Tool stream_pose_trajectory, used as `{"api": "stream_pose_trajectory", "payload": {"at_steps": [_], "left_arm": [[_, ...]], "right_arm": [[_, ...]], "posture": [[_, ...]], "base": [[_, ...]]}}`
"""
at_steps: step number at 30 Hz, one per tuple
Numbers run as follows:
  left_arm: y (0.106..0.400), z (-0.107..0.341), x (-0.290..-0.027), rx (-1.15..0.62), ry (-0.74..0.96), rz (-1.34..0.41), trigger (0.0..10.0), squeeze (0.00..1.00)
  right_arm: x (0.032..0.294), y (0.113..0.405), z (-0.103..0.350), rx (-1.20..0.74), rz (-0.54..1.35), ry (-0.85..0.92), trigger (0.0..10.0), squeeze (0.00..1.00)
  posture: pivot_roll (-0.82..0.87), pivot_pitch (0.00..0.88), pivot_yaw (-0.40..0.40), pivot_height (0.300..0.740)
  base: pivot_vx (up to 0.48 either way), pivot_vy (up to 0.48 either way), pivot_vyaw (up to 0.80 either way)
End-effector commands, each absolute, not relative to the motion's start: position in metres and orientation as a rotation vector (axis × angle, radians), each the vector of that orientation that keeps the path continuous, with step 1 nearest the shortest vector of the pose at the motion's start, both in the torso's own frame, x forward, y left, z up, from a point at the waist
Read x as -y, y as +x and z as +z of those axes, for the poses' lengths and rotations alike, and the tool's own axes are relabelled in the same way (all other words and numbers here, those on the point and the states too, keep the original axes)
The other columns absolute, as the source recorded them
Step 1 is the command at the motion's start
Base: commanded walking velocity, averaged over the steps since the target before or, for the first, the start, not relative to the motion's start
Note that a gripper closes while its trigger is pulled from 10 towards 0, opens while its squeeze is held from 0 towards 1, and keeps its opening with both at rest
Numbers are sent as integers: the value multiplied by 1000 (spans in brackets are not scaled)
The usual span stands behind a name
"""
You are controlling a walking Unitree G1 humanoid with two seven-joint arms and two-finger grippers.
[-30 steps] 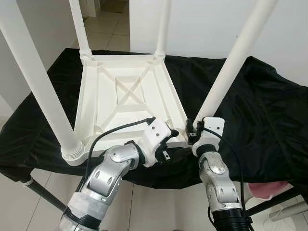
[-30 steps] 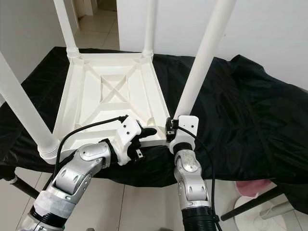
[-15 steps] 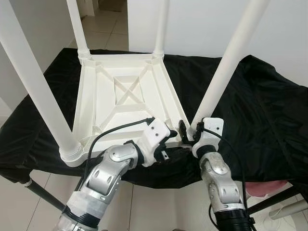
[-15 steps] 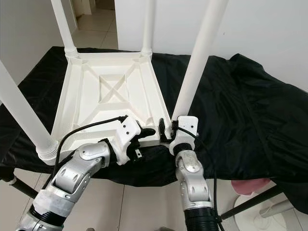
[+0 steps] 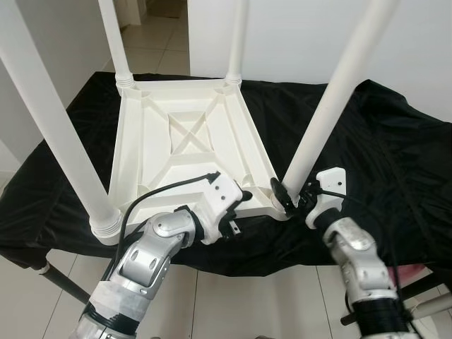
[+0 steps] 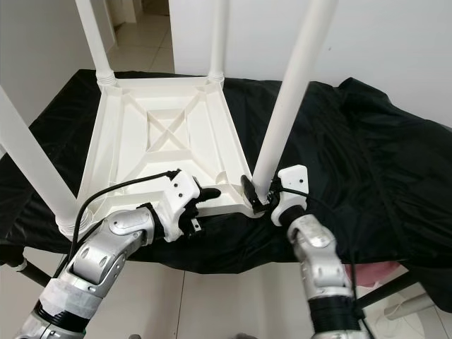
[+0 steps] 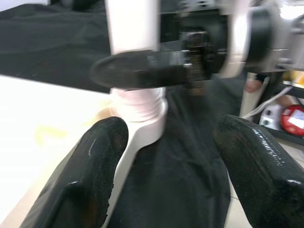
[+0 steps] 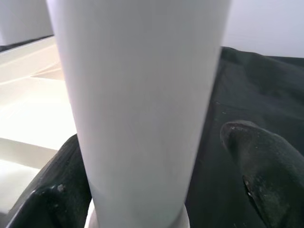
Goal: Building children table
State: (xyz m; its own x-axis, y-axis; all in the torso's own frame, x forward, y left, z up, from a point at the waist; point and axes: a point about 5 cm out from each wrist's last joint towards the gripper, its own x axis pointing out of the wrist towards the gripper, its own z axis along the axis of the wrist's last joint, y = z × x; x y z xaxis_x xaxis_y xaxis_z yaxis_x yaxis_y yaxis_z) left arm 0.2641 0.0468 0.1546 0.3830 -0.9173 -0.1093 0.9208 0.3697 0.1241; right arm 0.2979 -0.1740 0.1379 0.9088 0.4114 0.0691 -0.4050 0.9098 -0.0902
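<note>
Left eye view: a white children table lies upside down on a black cloth, legs up. The right gripper sits at the base of the near right leg; the left gripper is at the table's near edge.

Left wrist view: left fingers spread apart, empty.

Right wrist view: right fingers spread around the leg, one each side.

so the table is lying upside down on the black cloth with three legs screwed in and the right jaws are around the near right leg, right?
Not quite: the table has four legs standing up, not three, as the left eye view shows. The rest holds: it lies upside down on the black cloth, and the right gripper has its jaws around the base of the near right leg.
</note>
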Motion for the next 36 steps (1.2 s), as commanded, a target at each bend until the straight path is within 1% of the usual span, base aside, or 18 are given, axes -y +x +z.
{"api": "stream_pose_trajectory", "payload": {"at_steps": [1, 3, 5, 6, 10, 11, 17, 26, 27, 33, 36], "left_arm": [[259, 153, -44, -39, 170, -1235, 10000, 0], [254, 151, -42, -51, 173, -1272, 10000, 0], [253, 150, -41, -56, 178, -1280, 10000, 0], [253, 149, -41, -57, 185, -1283, 10000, 0], [253, 149, -40, -58, 189, -1284, 10000, 0], [254, 150, -40, -54, 188, -1278, 10000, 0], [255, 151, -40, -49, 184, -1266, 10000, 0], [255, 151, -41, -52, 184, -1258, 10000, 0], [255, 151, -41, -53, 185, -1257, 10000, 0], [256, 150, -39, -50, 185, -1257, 10000, 0], [257, 149, -40, -54, 188, -1259, 10000, 0]], "right_arm": [[175, 299, 138, 86, 457, -72, 10000, 0], [172, 307, 133, 51, 546, -106, 10000, 0], [170, 310, 130, 33, 574, -117, 10000, 0], [167, 313, 127, 14, 602, -129, 6157, 0], [165, 314, 125, 3, 621, -133, 6157, 0], [162, 316, 122, -10, 640, -132, 0, 0], [160, 317, 112, -50, 680, -118, 0, 0], [164, 318, 109, -43, 706, -102, 0, 0], [164, 318, 108, -43, 706, -101, 10000, 0], [163, 310, 108, -32, 671, -93, 10000, 0], [159, 304, 107, -10, 576, -90, 10000, 0]], "posture": [[-53, 0, -15, 740], [-49, 0, -12, 740], [-49, 0, -12, 740], [-47, 0, -14, 740], [-47, 0, -14, 740], [-42, 0, -16, 740], [-36, 0, -22, 740], [-36, 0, -22, 740], [-40, 0, -21, 740], [-51, 0, -20, 740], [-63, 0, -12, 740]], "base": [[0, 0, 0], [0, 0, 0], [0, 0, 0], [0, 0, 0], [0, 0, 0], [0, 0, 0], [0, 0, 0], [0, 0, 0], [0, 0, 0], [0, 0, 0], [0, 0, 0]]}}
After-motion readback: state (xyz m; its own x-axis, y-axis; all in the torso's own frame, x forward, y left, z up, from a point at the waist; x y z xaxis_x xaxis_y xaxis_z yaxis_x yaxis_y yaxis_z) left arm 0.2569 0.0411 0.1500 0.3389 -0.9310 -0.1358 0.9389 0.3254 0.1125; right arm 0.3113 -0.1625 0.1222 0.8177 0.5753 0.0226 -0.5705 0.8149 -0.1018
